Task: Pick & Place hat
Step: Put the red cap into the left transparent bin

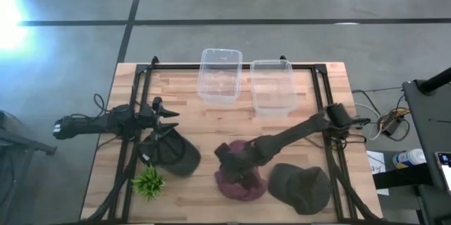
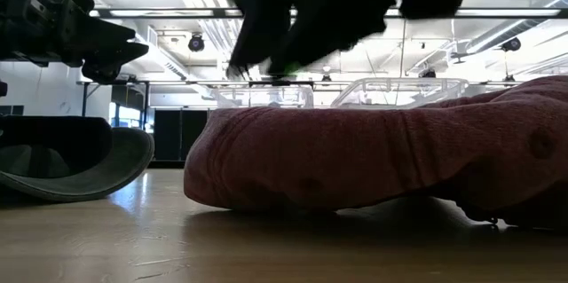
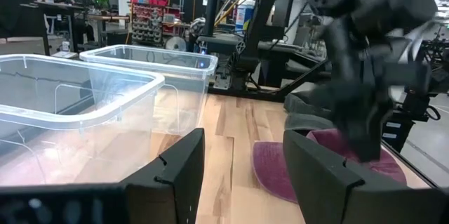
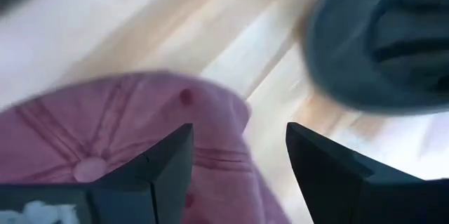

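A maroon hat [image 1: 243, 183] lies crown up near the table's near edge, and it fills the low view [image 2: 373, 154]. My right gripper [image 1: 236, 160] hangs open just above it, and its fingers [image 4: 168, 161] stand over the crown [image 4: 91, 143] without touching. One dark grey hat [image 1: 177, 154] lies to the left, another [image 1: 301, 187] to the right. My left gripper [image 1: 168, 116] is open and hovers above the left grey hat [image 2: 71, 163], seen in the high view.
Two clear plastic bins [image 1: 220, 75] [image 1: 272, 87] stand side by side by the far edge. A small green plant [image 1: 148, 181] sits near the left near corner. A black frame [image 1: 232, 66] runs along the table's edges. Bare wood lies between the bins and the hats.
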